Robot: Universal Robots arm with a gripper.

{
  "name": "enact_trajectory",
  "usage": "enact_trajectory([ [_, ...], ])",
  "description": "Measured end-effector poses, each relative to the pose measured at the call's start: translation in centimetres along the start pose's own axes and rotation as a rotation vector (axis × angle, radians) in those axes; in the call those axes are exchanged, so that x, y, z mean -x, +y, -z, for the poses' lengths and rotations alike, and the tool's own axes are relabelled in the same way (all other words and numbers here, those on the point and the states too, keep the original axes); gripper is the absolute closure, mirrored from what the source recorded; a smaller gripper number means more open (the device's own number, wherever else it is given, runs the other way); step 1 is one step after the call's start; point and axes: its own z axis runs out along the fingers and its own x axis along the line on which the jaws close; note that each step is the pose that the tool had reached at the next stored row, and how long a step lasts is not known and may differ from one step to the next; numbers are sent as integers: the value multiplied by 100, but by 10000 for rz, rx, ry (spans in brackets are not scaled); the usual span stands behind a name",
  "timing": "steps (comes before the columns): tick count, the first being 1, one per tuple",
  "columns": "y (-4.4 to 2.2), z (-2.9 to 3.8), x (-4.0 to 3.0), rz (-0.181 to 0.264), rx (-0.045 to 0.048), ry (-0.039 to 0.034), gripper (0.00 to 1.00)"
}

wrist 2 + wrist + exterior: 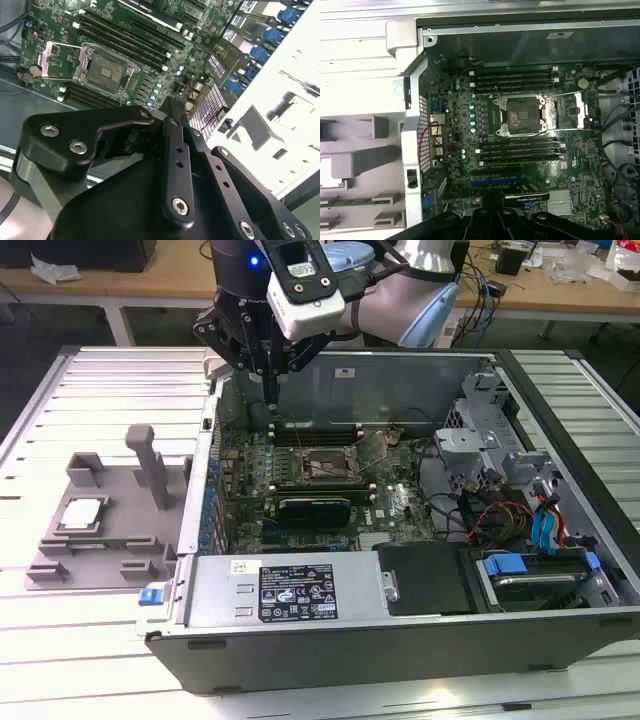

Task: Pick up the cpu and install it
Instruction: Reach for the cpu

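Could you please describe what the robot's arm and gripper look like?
The arm has rounded silver-grey segments with pale blue joint caps. A white boxy camera housing sits at its wrist, beside a small blue light. The gripper is matte black, built of angular linkage plates dotted with silver screw heads, as the second wrist view shows.

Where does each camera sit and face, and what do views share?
Exterior view: off the arm, raised, looking down on the open computer case, cpu in its tray on the exterior view's left; arm and end effector show.
First wrist view: on the arm, looking down on the socket; end effector shows.
Second wrist view: on the arm, slanting past the end effector toward the socket.
All share the socket.
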Motion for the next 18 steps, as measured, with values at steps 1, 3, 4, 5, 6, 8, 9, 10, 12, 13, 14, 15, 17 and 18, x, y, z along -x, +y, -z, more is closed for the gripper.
enact_trajectory([
  [1,0,0,0,0,0,0,89],
  [3,1,0,0,0,-1,0,89],
  [4,1,0,0,0,0,0,89],
  [5,1,0,0,0,0,0,89],
  [6,1,0,0,0,-1,0,89],
  [8,2,-1,0,0,0,0,89],
  [9,2,-1,-2,-1,0,0,89],
  [10,2,-1,-10,-2,0,0,89],
  [12,-1,0,-38,-1,0,-1,89],
  [13,-2,1,-57,-1,0,0,89],
  [14,-3,1,-70,0,0,0,89],
  [15,-4,2,-85,0,0,0,89],
  [17,-6,2,-108,0,0,0,89],
  [18,-8,3,-124,0,0,0,89],
])
